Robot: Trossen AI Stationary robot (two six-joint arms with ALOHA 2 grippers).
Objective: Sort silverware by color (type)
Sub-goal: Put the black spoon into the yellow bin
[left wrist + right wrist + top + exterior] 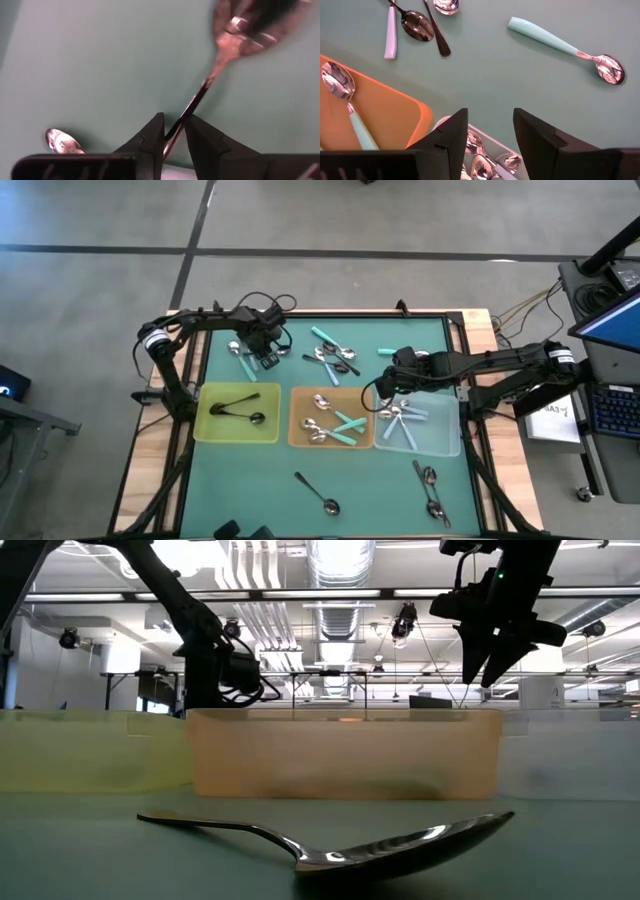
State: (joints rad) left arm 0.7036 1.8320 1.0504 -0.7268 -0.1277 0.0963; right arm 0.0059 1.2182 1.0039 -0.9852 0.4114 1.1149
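My left gripper (174, 122) is over the table's far left part (268, 358), shut on a black-handled spoon (235, 35); another spoon bowl (62, 142) lies beside it. My right gripper (490, 117) is open and touches nothing, above the far left corner of the clear tray (440, 442), which holds pale blue spoons (400, 418). The yellow tray (205, 430) holds black spoons (240, 410). The orange tray (300, 442) holds teal-handled spoons (345, 425). A teal-handled spoon (560, 44) lies loose on the mat beyond the right fingers. My left gripper pinches the spoon's thin black handle (192, 107) between its two fingers, coming from above. The handle runs out past the fingertips to the shiny bowl (255, 25). Whether the spoon is lifted clear of the mat, I cannot tell.
Loose spoons lie in a cluster at the far middle of the green mat (335, 358), with two more near the right near corner (430, 490). One black spoon (350, 845) lies alone near the near edge. The three trays sit in a row across the middle.
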